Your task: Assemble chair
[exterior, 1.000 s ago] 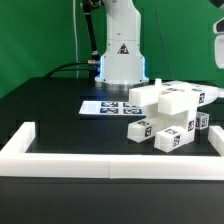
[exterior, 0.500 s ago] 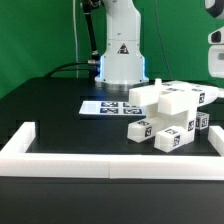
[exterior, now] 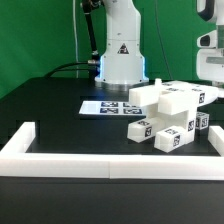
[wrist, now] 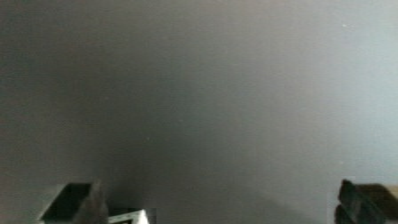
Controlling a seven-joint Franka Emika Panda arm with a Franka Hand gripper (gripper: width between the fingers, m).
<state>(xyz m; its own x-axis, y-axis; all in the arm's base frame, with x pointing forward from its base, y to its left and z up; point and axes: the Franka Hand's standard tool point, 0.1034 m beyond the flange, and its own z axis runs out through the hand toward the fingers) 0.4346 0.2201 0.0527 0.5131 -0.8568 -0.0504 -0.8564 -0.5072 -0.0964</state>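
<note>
Since the earlier frame the arm's white wrist end [exterior: 207, 55] has come further in from the exterior view's right edge and sunk a little, while everything on the black tabletop [exterior: 55, 115] lies as it did. The fingers [wrist: 73, 203] stand wide apart and hold nothing; the wrist view shows their dark tips and a small white tagged corner of a chair part against a grey blur. The task's thing, a mostly assembled chair of matte white, blocky plastic parts [exterior: 168, 112] bearing small black-and-white tags, sits on the tabletop toward the exterior view's right, just beside the thin flat white marker board [exterior: 108, 106] and behind the long low white rail [exterior: 100, 160]. The step in hand looks like an approach to the mostly assembled chair. To do it well, the arm would best come straight down beside the joined chair, with the fingers squared to two flat faces, because the parts lie close together and a slanted descent could nudge the whole chair. Open room lies on the exterior view's left of the tabletop. The rail closes off the front edge, and its upturned ends close off the corners.
</note>
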